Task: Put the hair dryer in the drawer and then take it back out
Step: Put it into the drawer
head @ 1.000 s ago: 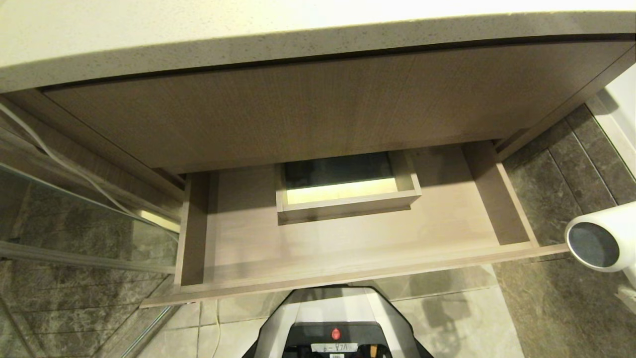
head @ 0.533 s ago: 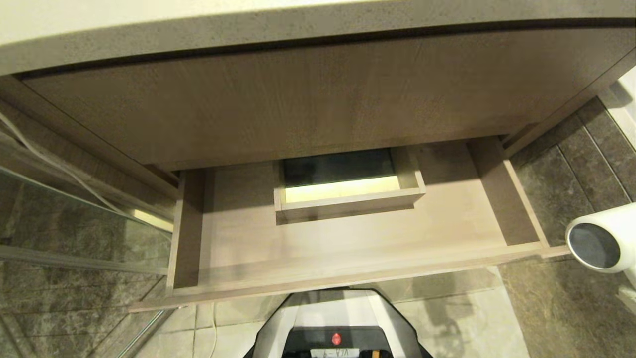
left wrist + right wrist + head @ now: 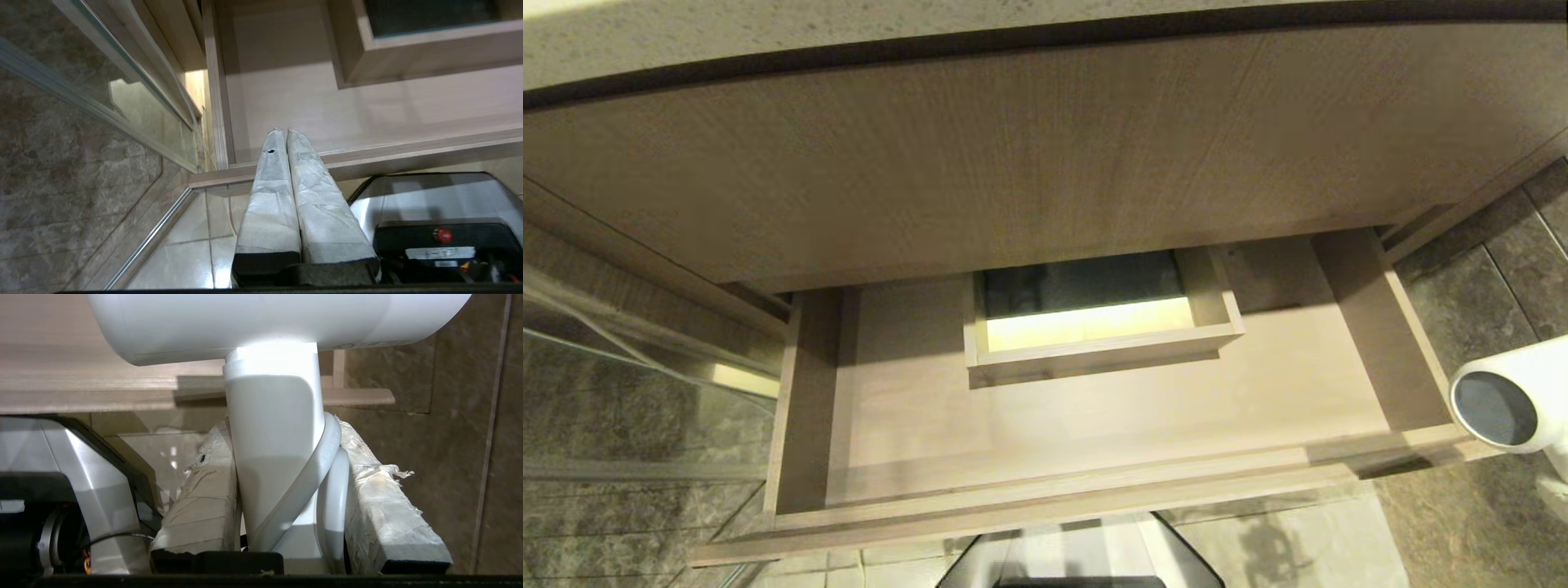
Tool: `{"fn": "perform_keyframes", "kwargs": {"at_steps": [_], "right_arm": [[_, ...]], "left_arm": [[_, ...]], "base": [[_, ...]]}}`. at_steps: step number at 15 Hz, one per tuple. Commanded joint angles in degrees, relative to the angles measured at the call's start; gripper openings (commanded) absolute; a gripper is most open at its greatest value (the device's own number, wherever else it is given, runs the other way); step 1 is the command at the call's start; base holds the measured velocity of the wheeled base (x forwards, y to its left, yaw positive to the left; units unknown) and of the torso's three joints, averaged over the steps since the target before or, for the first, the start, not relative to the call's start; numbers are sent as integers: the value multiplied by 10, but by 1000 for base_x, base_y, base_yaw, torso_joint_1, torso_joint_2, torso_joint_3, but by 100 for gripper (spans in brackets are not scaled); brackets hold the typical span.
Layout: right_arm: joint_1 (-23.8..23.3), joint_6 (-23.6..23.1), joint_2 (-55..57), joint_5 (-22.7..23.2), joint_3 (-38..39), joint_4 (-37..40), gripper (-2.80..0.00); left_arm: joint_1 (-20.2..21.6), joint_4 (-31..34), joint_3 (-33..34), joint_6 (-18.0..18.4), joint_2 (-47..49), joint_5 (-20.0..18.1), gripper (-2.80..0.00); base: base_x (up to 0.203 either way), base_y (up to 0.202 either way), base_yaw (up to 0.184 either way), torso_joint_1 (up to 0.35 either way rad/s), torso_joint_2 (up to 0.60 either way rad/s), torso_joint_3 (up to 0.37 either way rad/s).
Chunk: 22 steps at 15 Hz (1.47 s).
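Observation:
The wood-grain drawer [image 3: 1094, 482] stands pulled out below the counter, empty, with a boxed cut-out [image 3: 1094, 327] at its back. The white hair dryer [image 3: 1507, 404] hangs just off the drawer's front right corner, its grey round end facing me. In the right wrist view my right gripper [image 3: 282, 428] is shut on the hair dryer's handle [image 3: 271, 433], with the white cord [image 3: 322, 457] wrapped between handle and one finger. My left gripper [image 3: 282, 130] is shut and empty, hanging in front of the drawer's front left edge [image 3: 367, 157].
A stone counter edge [image 3: 768, 41] and a tall wood-grain panel [image 3: 1013, 147] overhang the drawer. A glass partition [image 3: 621, 384] stands at the left. Dark floor tiles [image 3: 1478, 310] lie to the right. My own base [image 3: 429, 228] sits right under the drawer front.
The whole head view has shifted: the drawer looks larger and lower and the counter slides up out of frame. The hair dryer stays at the right edge, now against the drawer's corner.

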Motion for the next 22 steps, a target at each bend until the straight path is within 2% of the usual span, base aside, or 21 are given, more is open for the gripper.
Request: {"fn": "perform_keyframes", "kwargs": {"at_steps": [1,8,11,13,15,22], "right_arm": [[2,-1,2,-1,-1,0,-280],[4,-1,33,-8,-12,13,-280],[7,5,88,13,-39,27,-280],[7,9,140,49,-76,46,-280],[7,24,183,66,-121,53,-280],[6,54,286,70,-186,53,-280]], "left_arm": [[0,0,0,0,0,0,-280],[-1,0,1,0,0,0,-280],[-1,0,0,0,0,0,-280],[0,0,0,0,0,0,-280],[0,0,0,0,0,0,-280],[0,0,1,0,0,0,-280]], "base": [[0,0,0,2,368,358],[0,0,0,-18,357,362],[0,0,0,92,142,223],[0,0,0,89,45,80],[0,0,0,47,25,46],[0,0,0,31,7,42]]}}
